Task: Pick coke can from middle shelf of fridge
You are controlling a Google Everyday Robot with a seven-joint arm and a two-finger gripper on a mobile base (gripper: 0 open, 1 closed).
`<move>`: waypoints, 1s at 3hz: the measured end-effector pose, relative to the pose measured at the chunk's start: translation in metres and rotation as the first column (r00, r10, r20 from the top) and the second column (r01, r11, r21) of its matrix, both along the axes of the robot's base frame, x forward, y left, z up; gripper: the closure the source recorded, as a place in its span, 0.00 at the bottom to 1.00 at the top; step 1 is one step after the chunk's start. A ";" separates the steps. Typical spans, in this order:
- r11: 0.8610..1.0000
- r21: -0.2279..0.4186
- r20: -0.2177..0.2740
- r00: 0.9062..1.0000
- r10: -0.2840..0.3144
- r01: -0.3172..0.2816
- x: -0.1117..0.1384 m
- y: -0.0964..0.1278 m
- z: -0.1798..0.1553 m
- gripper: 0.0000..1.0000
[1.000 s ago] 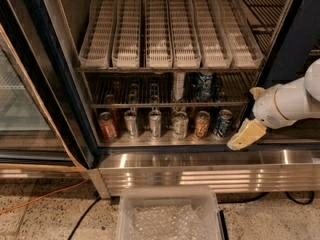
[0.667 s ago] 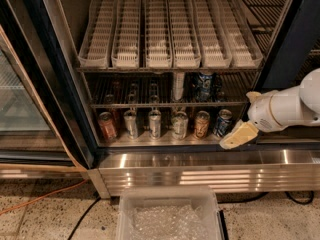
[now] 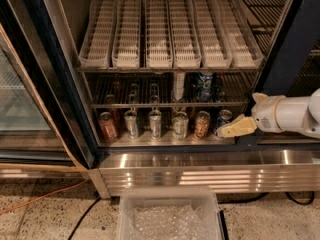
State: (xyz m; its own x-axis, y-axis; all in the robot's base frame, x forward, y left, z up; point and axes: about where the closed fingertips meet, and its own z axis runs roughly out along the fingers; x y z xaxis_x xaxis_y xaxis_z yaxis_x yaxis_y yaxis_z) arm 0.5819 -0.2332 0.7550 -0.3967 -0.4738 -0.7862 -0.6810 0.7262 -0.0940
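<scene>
The coke can [image 3: 115, 87] looks to be the dim reddish one near the back left corner of the middle shelf [image 3: 170, 105]; in that shade it is hard to be sure. It stands upright, with two more dim cans to its right. Toward the right end of that shelf stand a tall white can [image 3: 178, 85] and a blue can [image 3: 204, 84].

The gripper [image 3: 227, 130] hangs low at the front right corner of the fridge [image 3: 280, 59], level with the steel floor [image 3: 165, 140]. It is just beside the last can of the bottom row [image 3: 223, 120], under the shelf and well apart from the coke can. Its fingers are wide apart.

To reach well, the gripper should probably rise above the shelf's front edge first, then slide left outside the fridge, clear of the white and blue cans. It should enter straight from the front, under the tray rack [image 3: 170, 59]. The gap there looks shallow, so a level approach suits it. A grasp around the can's middle, well spread beforehand, should spare its neighbours.
</scene>
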 end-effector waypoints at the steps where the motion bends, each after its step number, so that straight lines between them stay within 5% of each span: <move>1: 0.995 0.076 0.094 0.993 -0.066 0.059 0.006 -0.002 0.012 0.00; 2: 0.980 0.148 0.172 0.973 -0.156 0.131 0.009 -0.002 0.021 0.00; 3: 0.970 0.167 0.195 0.959 -0.208 0.177 0.010 0.005 0.026 0.00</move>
